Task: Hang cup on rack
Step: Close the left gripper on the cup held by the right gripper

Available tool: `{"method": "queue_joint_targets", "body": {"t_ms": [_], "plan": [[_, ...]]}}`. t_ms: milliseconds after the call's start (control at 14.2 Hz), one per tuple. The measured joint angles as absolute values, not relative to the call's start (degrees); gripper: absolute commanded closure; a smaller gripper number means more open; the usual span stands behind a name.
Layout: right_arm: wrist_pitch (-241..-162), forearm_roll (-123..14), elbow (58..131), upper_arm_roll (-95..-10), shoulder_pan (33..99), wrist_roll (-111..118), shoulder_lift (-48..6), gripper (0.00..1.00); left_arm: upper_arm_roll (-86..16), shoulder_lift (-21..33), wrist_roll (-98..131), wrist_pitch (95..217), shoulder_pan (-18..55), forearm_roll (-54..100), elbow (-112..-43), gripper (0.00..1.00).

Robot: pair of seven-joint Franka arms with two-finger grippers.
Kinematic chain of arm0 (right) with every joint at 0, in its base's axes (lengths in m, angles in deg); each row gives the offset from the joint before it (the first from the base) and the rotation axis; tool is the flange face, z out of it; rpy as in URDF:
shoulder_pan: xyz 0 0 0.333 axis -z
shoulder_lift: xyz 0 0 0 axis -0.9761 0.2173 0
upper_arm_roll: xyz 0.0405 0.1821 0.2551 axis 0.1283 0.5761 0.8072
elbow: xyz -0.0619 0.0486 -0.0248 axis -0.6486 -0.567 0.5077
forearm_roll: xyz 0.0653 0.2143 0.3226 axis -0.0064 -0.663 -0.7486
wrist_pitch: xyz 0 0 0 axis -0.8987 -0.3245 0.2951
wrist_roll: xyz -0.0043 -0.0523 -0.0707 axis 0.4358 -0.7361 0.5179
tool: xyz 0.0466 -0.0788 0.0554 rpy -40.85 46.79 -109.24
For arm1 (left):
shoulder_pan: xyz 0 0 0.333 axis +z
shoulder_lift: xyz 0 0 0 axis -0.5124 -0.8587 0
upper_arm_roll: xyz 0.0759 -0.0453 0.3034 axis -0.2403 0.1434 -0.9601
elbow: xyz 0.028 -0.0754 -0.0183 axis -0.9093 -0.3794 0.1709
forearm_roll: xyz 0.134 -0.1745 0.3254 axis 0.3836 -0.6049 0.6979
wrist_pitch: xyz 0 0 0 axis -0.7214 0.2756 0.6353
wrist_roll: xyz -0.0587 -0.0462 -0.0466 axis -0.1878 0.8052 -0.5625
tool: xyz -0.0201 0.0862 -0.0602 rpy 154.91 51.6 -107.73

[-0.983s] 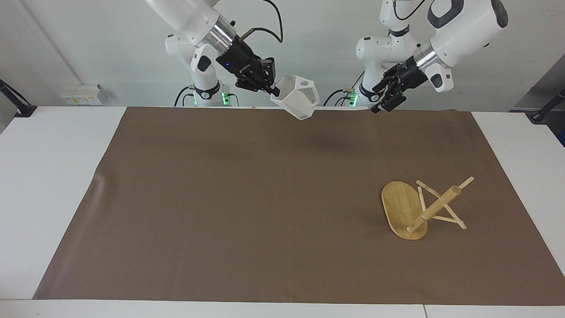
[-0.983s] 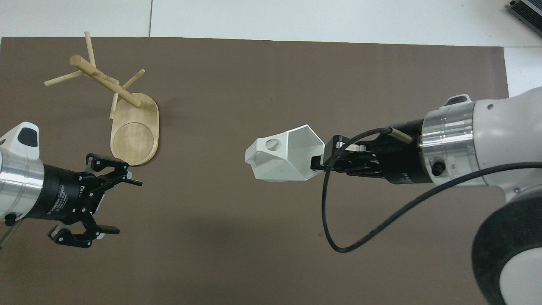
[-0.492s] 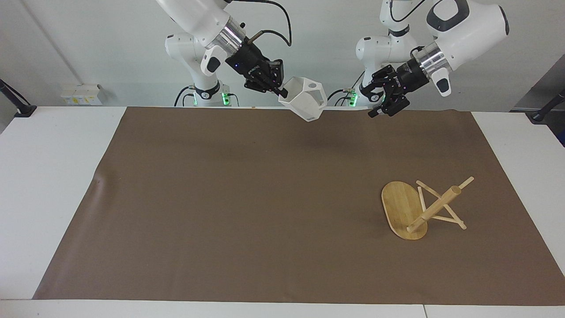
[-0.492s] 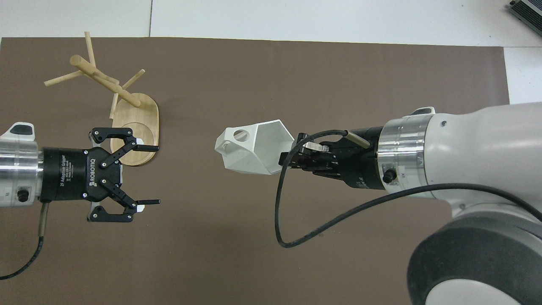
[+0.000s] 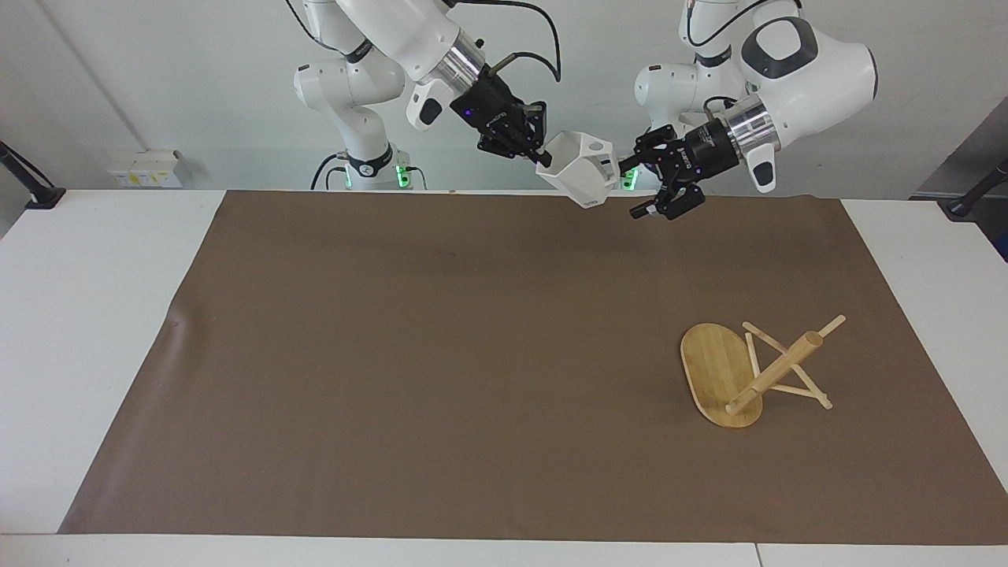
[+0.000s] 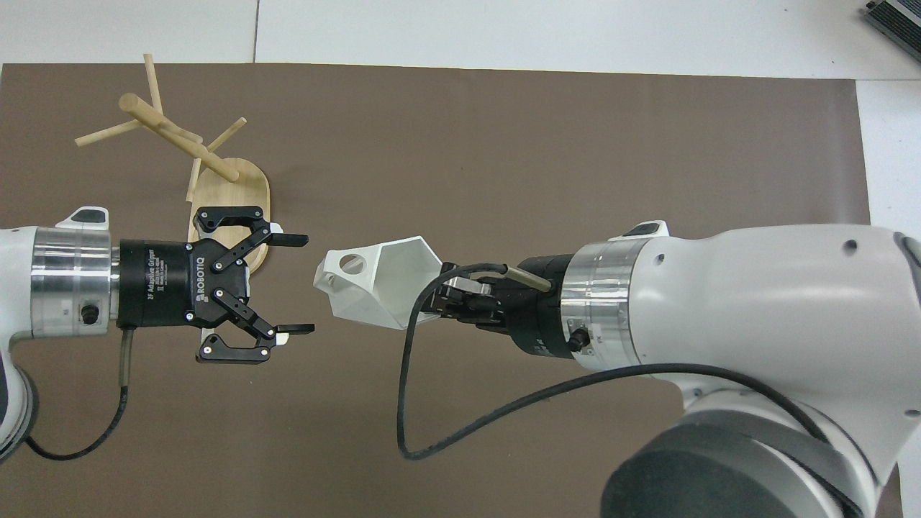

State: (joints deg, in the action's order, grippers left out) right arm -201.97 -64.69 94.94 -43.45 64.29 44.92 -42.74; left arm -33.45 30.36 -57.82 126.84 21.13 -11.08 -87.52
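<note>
Cup (image 5: 584, 169) in right claw (image 5: 542, 161), facing spread left claw (image 5: 642, 187).

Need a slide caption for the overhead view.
Right gripper presents the cup to the open left gripper; rack stands upright.

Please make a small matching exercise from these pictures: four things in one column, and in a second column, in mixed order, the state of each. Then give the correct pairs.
Things:
1. cup
2. rack
3. left gripper
4. right gripper

States:
A. open, in the air, facing the cup's handle end
B. standing upright on the brown mat, toward the left arm's end of the table
C. held up in the air by its rim, over the mat
D. shut on the cup's rim

Pairs: 1-C, 2-B, 3-A, 4-D
</note>
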Motion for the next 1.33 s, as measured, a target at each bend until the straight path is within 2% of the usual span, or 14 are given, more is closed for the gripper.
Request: {"method": "queue_joint_targets", "body": {"t_ms": [702, 913, 983, 1053, 1194, 1334], "plan": [[-202.3, -64.7, 95.3, -43.4, 63.5, 44.9, -42.7, 1.00, -33.4, 30.4, -58.1, 126.5, 19.8, -11.1, -89.0, 0.00], [-202.3, -64.7, 95.3, -43.4, 63.5, 44.9, -42.7, 1.00, -33.3, 30.4, -58.1, 126.5, 19.8, -11.1, -89.1, 0.15], [-202.3, -64.7, 95.3, -43.4, 63.5, 44.9, -42.7, 1.00, -33.3, 30.4, -58.1, 126.4, 19.8, -11.1, -89.1, 0.17], [-202.3, -64.7, 95.3, -43.4, 63.5, 44.9, -42.7, 1.00, -33.2, 30.5, -58.1, 126.4, 19.8, -11.1, -89.1, 0.23], [-202.3, -64.7, 95.3, -43.5, 63.5, 44.9, -42.7, 1.00, -33.2, 30.5, -58.0, 126.2, 19.7, -11.1, -89.1, 0.55], [-202.3, -64.7, 95.3, -43.5, 63.5, 44.9, -42.8, 1.00, -33.2, 30.6, -57.7, 126.1, 19.7, -11.1, -89.0, 0.98]]}}
